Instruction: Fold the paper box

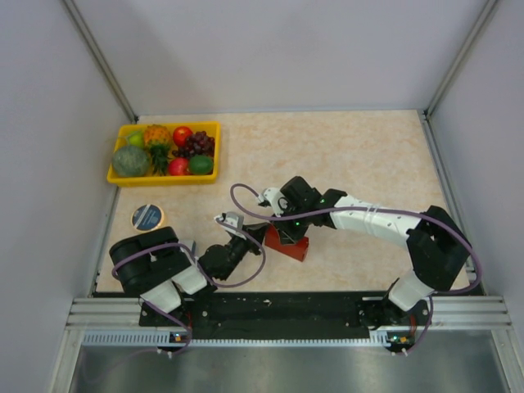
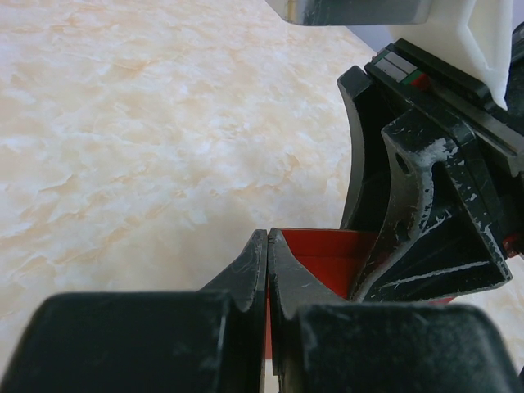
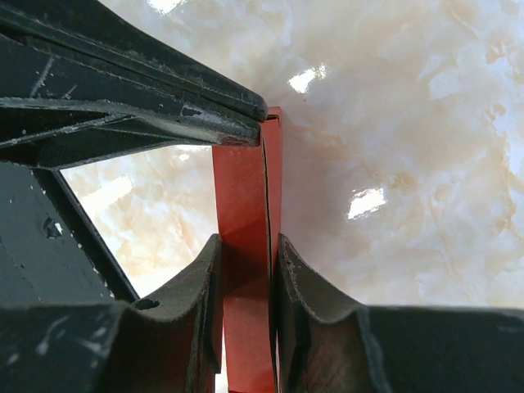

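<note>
The red paper box (image 1: pixel 289 243) is held partly folded above the table near the front middle. My left gripper (image 1: pixel 255 235) pinches its left wall; in the left wrist view the gripper (image 2: pixel 268 237) is shut with a sliver of red card between the pads, and the red box (image 2: pixel 323 254) lies just beyond. My right gripper (image 1: pixel 284 232) comes down on the box from above. In the right wrist view the gripper (image 3: pixel 246 250) is shut on a doubled red wall (image 3: pixel 246 188) of the box, and the left gripper's fingers (image 3: pixel 164 115) meet that wall at upper left.
A yellow tray (image 1: pixel 121 176) of toy fruit sits at the back left. A round blue-labelled tin (image 1: pixel 147 216) lies on the table left of the arms. Grey walls enclose the table on three sides.
</note>
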You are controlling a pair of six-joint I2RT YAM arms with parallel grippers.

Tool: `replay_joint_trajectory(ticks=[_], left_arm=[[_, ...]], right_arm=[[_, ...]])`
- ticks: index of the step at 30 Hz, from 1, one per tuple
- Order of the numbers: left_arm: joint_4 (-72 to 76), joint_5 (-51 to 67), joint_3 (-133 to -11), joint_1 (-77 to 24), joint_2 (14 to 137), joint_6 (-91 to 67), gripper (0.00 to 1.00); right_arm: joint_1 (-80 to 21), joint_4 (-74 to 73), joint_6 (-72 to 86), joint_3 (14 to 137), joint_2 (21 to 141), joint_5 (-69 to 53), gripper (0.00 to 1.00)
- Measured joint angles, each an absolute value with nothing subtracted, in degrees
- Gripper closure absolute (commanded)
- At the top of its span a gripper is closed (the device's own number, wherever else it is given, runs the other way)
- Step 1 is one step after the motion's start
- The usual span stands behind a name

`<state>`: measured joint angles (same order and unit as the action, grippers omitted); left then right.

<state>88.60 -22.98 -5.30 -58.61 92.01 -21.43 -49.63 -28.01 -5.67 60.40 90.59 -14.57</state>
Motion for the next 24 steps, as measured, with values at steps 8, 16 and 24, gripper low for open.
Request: replay_joint_trajectory(ticks=[8, 16, 24], left_arm=[[88.62, -21.89, -5.30, -58.72, 92.03, -19.90, 1.00], [88.90, -25.43, -5.87, -60.71, 94.45, -19.49, 1.00], [88.88, -32.71, -6.02, -65.32, 95.90, -20.01, 1.00]], right_arm=[[-48.51, -27.83, -9.85, 59.61, 89.95, -16.73, 0.84], [-48.18, -27.92, -10.48, 59.61, 89.95, -17.21, 0.81], [-48.18, -26.89, -9.82, 58.15, 88.71, -16.16, 0.58]])
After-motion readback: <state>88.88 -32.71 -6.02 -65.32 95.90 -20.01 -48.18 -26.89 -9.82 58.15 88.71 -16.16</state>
